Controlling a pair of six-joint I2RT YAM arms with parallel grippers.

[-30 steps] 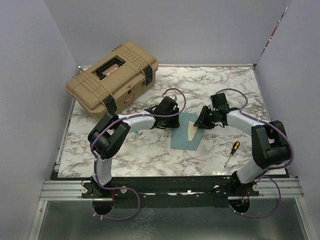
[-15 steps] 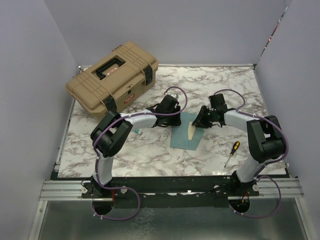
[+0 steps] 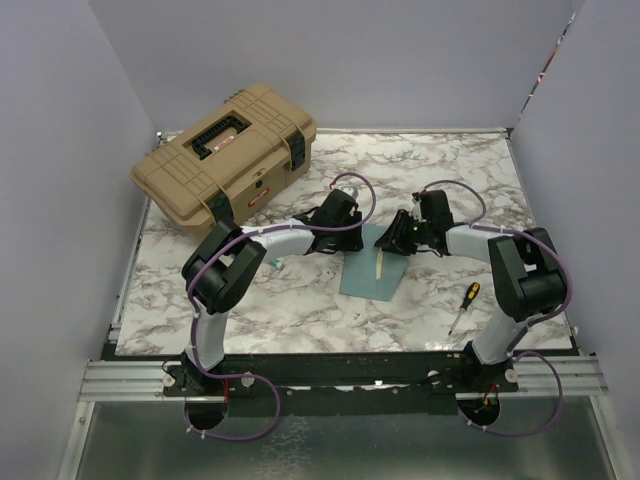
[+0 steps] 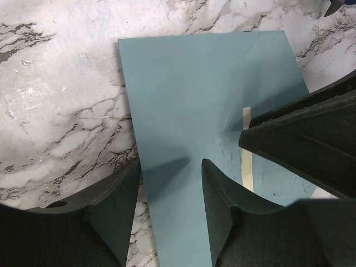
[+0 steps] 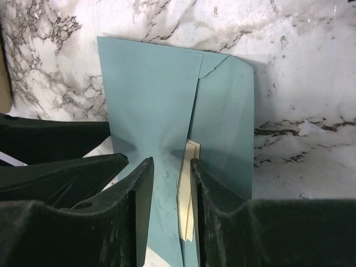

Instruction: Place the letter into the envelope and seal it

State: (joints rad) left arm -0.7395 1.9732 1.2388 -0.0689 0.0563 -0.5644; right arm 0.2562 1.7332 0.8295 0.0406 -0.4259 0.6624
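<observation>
The teal envelope lies flat near the middle of the marble counter, with only a thin strip of the cream letter showing from its opening. The left gripper is spread, one finger on the envelope and one on the marble. The right gripper straddles the letter's strip with its fingers narrowly apart; whether they pinch it I cannot tell.

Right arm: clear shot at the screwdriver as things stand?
Probably yes. The screwdriver lies alone on bare marble beside the right arm, nothing on or against it. But the arm's jaws are down on the envelope, spread across the edge of the letter, so it would have to lift off first.
</observation>
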